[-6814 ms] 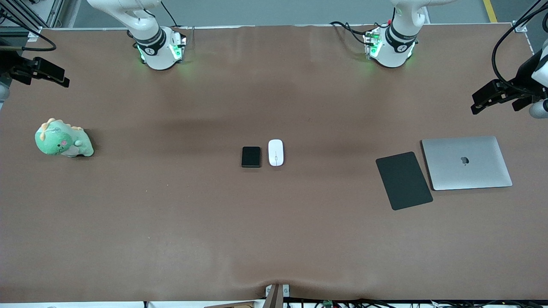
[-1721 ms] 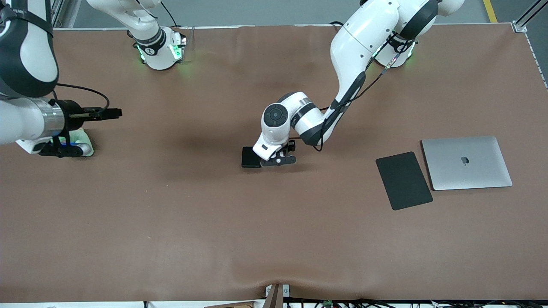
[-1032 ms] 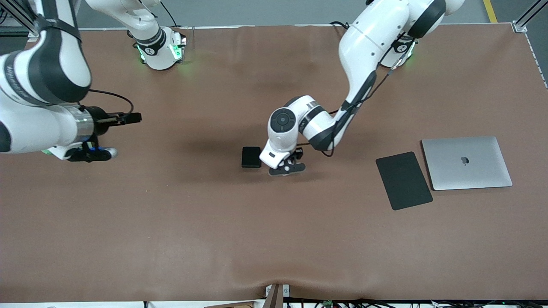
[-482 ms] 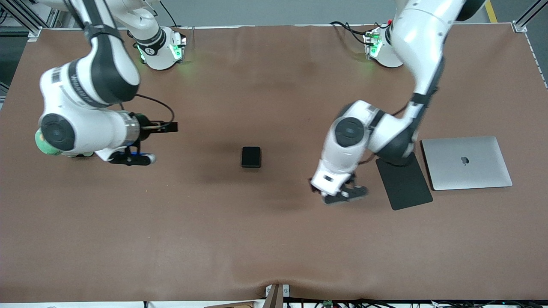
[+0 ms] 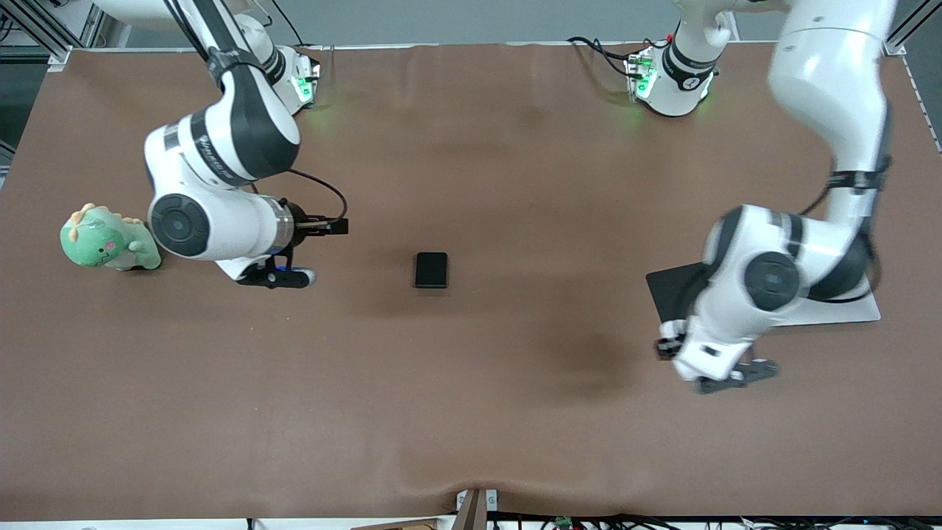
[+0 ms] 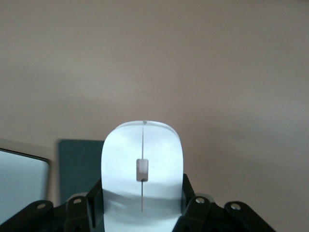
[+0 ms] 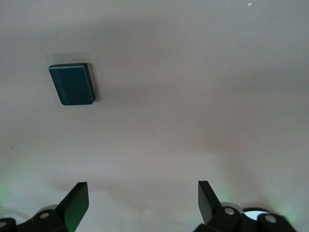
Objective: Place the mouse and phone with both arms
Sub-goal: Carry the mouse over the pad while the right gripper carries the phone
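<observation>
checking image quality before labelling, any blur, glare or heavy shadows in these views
Front view: the left arm's wrist above the left gripper is motion-blurred, with a soft dark shadow on the table beside it. Left wrist view: the mouse glows pale and overexposed. Right wrist view: sharp, the phone crisp, green glow at the lower corners.

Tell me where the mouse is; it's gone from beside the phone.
The mouse is clamped in the left gripper, up over the table near the mouse pad.

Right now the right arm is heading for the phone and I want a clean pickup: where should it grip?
Come straight down and pinch the phone across its two long edges: it lies flat, nothing beside it, and the right gripper's open fingers should span that narrower width.
</observation>
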### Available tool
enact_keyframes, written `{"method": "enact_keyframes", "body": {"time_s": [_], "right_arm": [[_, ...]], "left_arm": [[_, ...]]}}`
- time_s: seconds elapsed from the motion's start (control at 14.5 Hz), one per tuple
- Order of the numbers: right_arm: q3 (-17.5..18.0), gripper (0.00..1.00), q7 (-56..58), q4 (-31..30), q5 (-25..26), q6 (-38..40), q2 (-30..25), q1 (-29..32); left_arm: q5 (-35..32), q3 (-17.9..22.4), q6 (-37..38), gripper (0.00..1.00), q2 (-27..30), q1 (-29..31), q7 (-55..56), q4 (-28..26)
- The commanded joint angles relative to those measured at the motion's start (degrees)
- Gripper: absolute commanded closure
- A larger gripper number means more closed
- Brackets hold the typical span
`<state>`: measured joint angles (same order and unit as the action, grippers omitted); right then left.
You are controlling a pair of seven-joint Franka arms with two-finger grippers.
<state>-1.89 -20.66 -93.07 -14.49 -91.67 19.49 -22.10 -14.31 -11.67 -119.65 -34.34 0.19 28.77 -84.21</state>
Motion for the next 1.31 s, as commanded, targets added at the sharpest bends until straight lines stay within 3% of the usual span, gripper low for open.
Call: {"method": "enact_keyframes", "body": {"time_s": [0.0, 0.28, 0.76, 1.24], "right_arm": [[-0.4, 0.0, -1.0, -0.1, -1.2, -1.8, 2.1, -3.5], [-0.5, 0.0, -4.1, -0.3, -1.1, -7.2, 5.3, -7.4], [-0.4, 0.0, -5.4, -0.4, -1.2, -18.8, 11.5, -11.0], [-0.4, 0.0, -7.3, -0.3, -4.1, -28.1, 16.2, -13.1]], "left_arm": [[-0.7, -1.2, 0.3, 1.0, 1.5, 7.7, -6.3, -2.5], [-0.9, -1.5, -2.2, 1.0, 1.6, 13.8, -9.0, -6.2], [-0.5, -1.5, -20.5, 1.0, 0.8, 16.4, -8.8, -19.2], [-0.6, -5.2, -21.6, 1.0, 2.3, 16.1, -3.4, -23.8]]}}
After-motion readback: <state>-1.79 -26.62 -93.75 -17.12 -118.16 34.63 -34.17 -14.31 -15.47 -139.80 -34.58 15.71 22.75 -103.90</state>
